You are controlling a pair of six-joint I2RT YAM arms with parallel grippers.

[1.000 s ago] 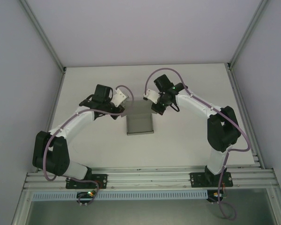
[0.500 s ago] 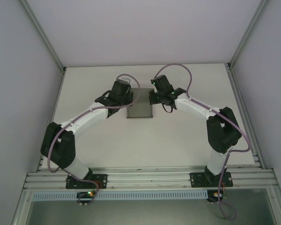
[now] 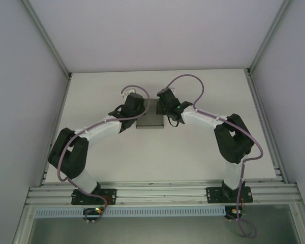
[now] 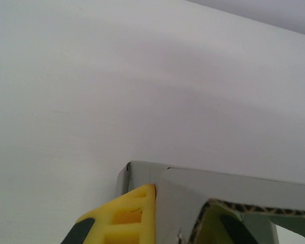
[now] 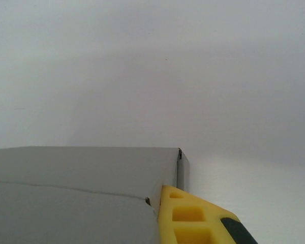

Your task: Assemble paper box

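The paper box (image 3: 150, 122) is a small grey card box lying near the middle of the white table (image 3: 193, 147), between my two arms. My left gripper (image 3: 139, 109) is at its left far corner and my right gripper (image 3: 165, 108) at its right far corner. In the left wrist view, the left gripper (image 4: 178, 203) is shut on a grey wall of the paper box (image 4: 229, 185), with one yellow finger (image 4: 127, 216) outside and the other behind the card. In the right wrist view, the right gripper (image 5: 160, 201) pinches the paper box (image 5: 81, 173) by its corner wall, with one yellow finger (image 5: 193, 218) showing.
Grey enclosure walls and aluminium posts (image 3: 259, 51) stand around the table on the left, right and far sides. The rail (image 3: 162, 193) with both arm bases runs along the near edge. Bare white table lies in front of the box.
Both arms have stretched toward the far side of the table, closing in on the box's far corners. The box has shifted farther away and now looks shorter from above.
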